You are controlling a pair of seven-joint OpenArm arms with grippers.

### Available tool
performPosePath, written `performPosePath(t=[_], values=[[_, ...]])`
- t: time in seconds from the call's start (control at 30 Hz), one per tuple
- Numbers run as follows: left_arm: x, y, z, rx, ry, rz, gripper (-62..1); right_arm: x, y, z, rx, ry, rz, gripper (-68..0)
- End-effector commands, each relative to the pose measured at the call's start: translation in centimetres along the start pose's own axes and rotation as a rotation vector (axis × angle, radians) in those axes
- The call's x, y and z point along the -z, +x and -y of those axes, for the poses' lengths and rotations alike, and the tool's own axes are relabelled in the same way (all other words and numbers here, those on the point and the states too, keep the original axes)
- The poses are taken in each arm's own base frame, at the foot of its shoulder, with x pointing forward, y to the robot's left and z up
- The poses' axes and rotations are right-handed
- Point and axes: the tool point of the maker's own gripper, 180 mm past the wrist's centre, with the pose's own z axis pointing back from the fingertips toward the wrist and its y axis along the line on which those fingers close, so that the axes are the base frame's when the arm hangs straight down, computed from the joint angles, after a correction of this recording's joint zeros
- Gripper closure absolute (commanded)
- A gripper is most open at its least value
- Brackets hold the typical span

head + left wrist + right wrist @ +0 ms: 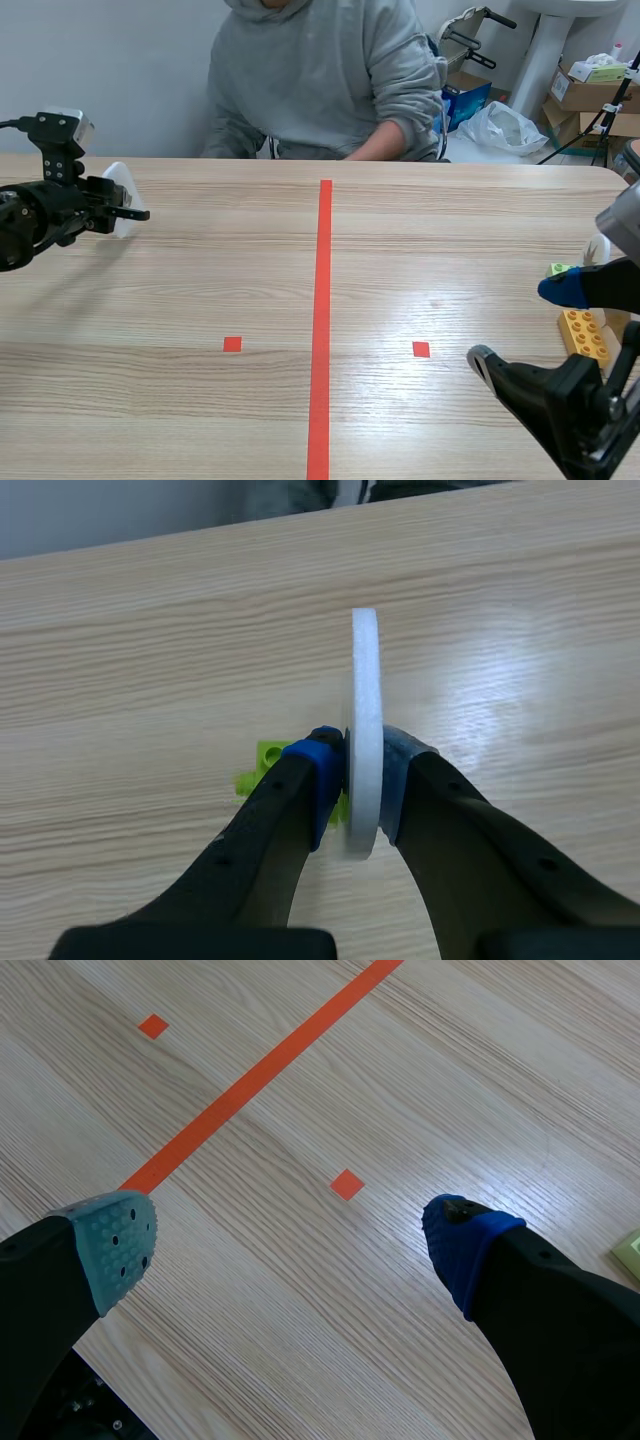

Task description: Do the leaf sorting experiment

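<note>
Left gripper (133,212): I log it at the upper left of the frame, on an arm held low and roughly level above the table (200,400), its fingers pointing toward the orange centre line. State: clamped on a white disc (366,670), which stands upright and edge-on between the two pads, pressed from both sides. Lime-green piece (262,765): on the table just beside and beneath the blue-padded finger, partly hidden by it; I cannot tell whether it touches the disc. Right gripper (290,1245): at the lower right of the frame, fingers spread wide over bare wood, well apart from the disc. Yellow brick (585,335) and small green block (558,270): at the right edge, near the right gripper. Person in a grey hoodie (320,80): seated at top centre.
</note>
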Motion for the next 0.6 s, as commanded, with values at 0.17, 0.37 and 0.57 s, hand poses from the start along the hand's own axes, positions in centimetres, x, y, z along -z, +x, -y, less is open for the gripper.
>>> performPosePath(t=[0.17,0.37,0.57], values=[[0.5,0.5,-1.6,0.073,0.048,-0.009,-7.0,-0.1,1.1,0.3,-0.019,0.0,0.037,-54.2],[0.3,-1.2,-1.8,0.071,0.052,-0.046,-7.0,-0.1,1.1,0.3,-0.019,0.0,0.037,-54.2],[0.3,-1.6,-1.6,0.111,0.046,-0.065,-7.0,-0.1,1.1,0.3,-0.019,0.0,0.037,-54.2]])
